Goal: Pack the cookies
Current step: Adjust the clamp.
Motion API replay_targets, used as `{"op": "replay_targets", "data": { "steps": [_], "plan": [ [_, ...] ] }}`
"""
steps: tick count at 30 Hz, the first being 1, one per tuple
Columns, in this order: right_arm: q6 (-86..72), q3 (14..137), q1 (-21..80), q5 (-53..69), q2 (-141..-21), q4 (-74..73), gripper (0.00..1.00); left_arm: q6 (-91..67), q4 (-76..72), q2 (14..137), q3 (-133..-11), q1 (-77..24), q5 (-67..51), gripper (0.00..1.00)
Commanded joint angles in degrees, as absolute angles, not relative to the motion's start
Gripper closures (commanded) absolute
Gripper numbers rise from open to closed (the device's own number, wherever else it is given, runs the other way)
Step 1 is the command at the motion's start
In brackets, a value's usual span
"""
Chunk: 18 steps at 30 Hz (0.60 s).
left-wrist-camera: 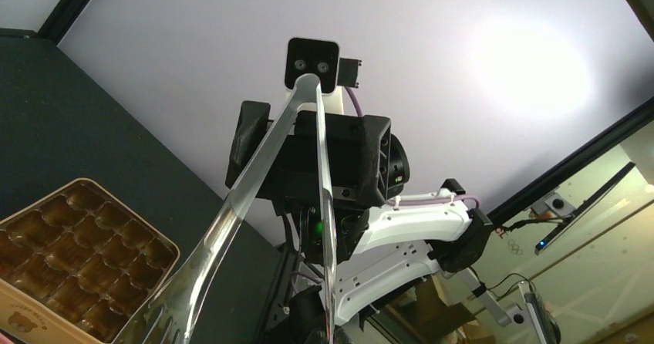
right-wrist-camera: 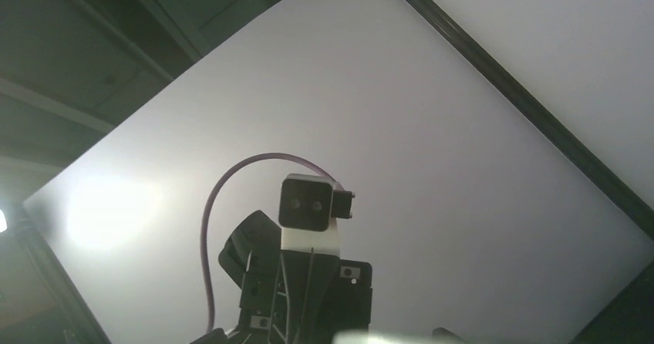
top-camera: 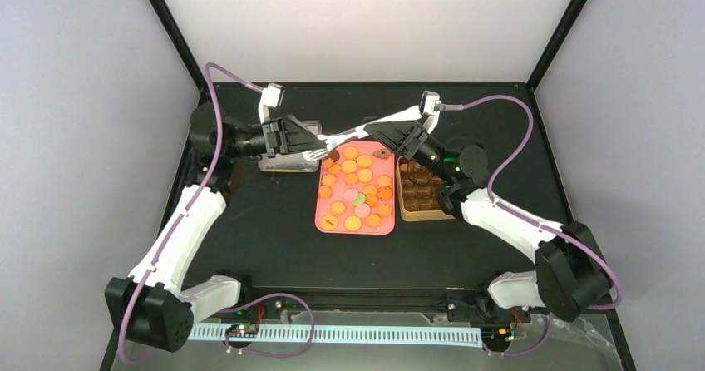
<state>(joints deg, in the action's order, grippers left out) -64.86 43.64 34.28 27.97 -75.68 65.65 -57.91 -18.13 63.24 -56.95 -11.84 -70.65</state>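
Several cookies (top-camera: 357, 190), mostly orange with a pink and a green one, lie on a pink tray (top-camera: 356, 230). The gold tin (top-camera: 420, 190) with brown cups stands right of the tray and also shows in the left wrist view (left-wrist-camera: 69, 259). Silver tongs (top-camera: 342, 138) hang above the tray's far edge, spanning between my two grippers. My left gripper (top-camera: 316, 146) is at the slotted head end. My right gripper (top-camera: 372, 128) is at the hinge end. In the left wrist view the tongs (left-wrist-camera: 254, 174) spread apart towards me. My own fingers are hidden in both wrist views.
A clear shallow container (top-camera: 283, 165) sits under the left gripper, left of the tray. The black table ends at black frame posts and white walls at the back. Both arm bases and a white cable strip lie at the near edge.
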Motion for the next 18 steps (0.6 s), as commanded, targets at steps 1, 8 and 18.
{"op": "replay_targets", "data": {
  "steps": [1,8,18],
  "plan": [
    [-66.3,45.63,35.66,28.89,-77.34,66.14,0.35,-57.75,-21.32,61.66,-56.08,-12.91,-70.31,0.99],
    [-67.04,46.5,35.7,28.66,-78.72,61.4,0.45,-42.53,-9.23,60.73,-57.33,-13.25,-68.26,0.98],
    [-74.71,50.13,35.64,38.07,-84.96,70.11,0.3,-33.06,-0.64,60.43,-58.23,-13.36,-67.62,0.99]
  ]
}}
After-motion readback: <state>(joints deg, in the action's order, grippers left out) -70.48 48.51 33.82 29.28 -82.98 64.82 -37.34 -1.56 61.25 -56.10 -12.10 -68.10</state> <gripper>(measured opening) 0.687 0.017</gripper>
